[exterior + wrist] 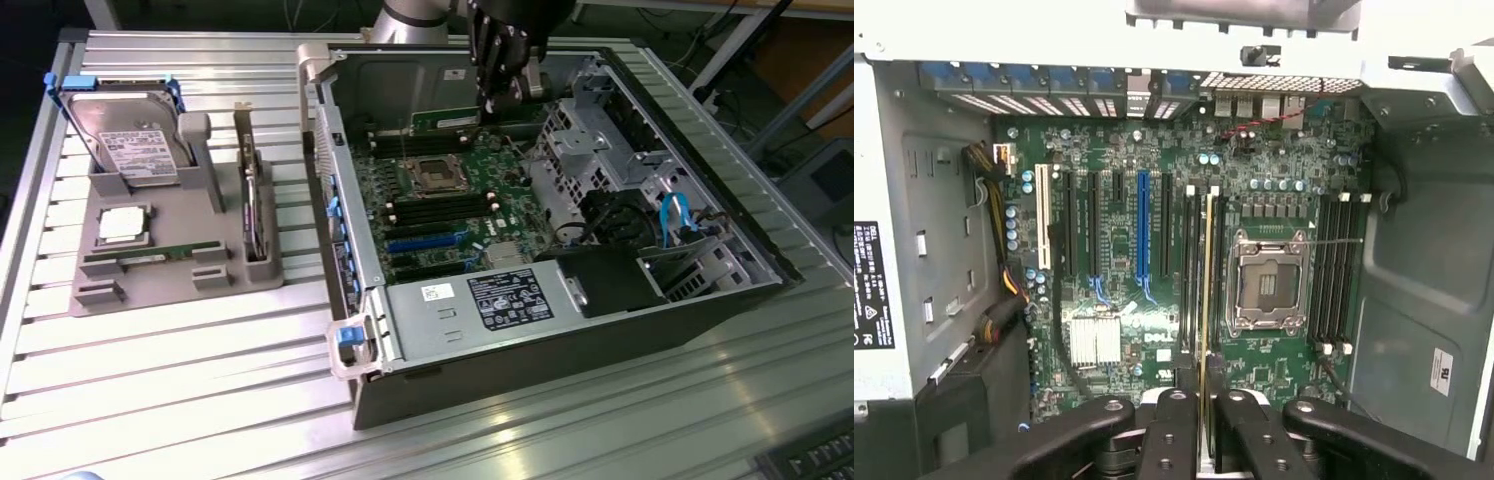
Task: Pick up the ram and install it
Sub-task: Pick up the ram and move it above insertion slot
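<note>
Holding the ram [445, 120] aloft inside the open case [561, 360], the gripper [1205, 425] hangs over the mobo [441, 200], on the side toward the tabletop's [200, 380] far edge. Fingers [1176, 432] are narrow, pinched on the ram's two flat faces.

Step, as I judge it: pick-up is done and install is in hand. The ram looks clear of the board and not in a slot yet. In the wrist view its thin edge runs roughly parallel w/ the black slots [1188, 270] beside the CPU socket [1266, 282]. Whether it's exactly over one slot, can't tell.

Seating it calls for:
- long edge square to the slot, no twist
- notch matched to the slot key
- straight push down, even at both ends
- end latches open (too small to tell here)

Looks: long, slim green board. Seen edge-on btw the fingers, it's just a pale gold line. Prob. light and stiff, but it won't take a skewed push.

A spare stick [150, 257] lies in the grey tray [100, 290] near the tabletop's edge on the exterior view's left. It's w/ a drive [131, 150], well apart from the case.
</note>
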`<state>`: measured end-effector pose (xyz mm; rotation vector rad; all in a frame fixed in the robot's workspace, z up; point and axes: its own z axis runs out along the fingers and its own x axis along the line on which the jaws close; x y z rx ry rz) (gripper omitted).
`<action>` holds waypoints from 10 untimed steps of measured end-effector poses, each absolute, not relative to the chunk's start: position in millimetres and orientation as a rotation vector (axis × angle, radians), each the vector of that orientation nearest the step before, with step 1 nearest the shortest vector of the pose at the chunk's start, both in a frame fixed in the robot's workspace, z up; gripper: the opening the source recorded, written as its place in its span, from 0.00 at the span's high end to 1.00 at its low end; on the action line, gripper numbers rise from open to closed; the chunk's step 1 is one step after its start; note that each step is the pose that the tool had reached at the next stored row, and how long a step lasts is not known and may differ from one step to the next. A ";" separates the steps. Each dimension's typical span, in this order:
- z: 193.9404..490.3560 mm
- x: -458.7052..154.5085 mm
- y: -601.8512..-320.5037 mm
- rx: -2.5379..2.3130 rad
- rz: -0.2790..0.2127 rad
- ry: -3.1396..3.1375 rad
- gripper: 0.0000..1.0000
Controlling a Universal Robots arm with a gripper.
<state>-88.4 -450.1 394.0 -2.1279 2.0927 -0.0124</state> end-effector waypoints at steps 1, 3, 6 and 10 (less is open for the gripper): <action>394.0 -88.4 -450.2 -2.129 -0.009 2.095 0.86; 394.0 -88.4 -450.1 -2.132 -0.003 2.098 0.86; 393.9 -88.0 -450.1 -2.137 0.009 2.104 0.86; 393.8 -87.2 -450.1 -2.143 0.025 2.112 0.86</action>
